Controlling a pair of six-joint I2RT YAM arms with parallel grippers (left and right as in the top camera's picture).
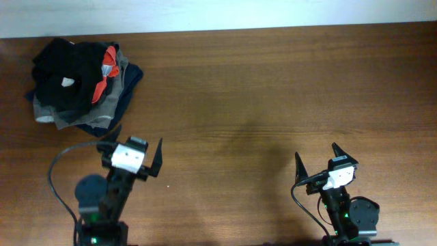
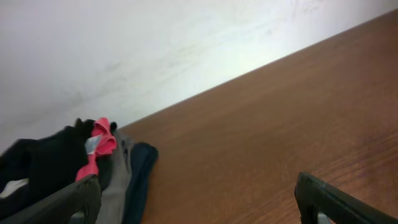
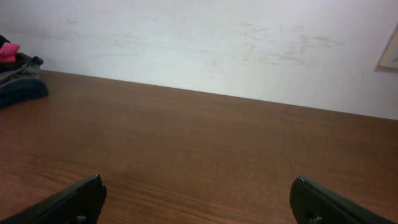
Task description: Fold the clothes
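A heap of clothes (image 1: 82, 82), black, grey, navy and red-orange, lies crumpled at the table's far left corner. It also shows in the left wrist view (image 2: 93, 168) and at the far left edge of the right wrist view (image 3: 17, 78). My left gripper (image 1: 136, 145) is open and empty, just in front of and to the right of the heap. My right gripper (image 1: 317, 158) is open and empty near the front right, far from the clothes.
The brown wooden table (image 1: 273, 96) runs to a white wall (image 3: 199, 43) at the back. Black cables trail from both arm bases at the front edge.
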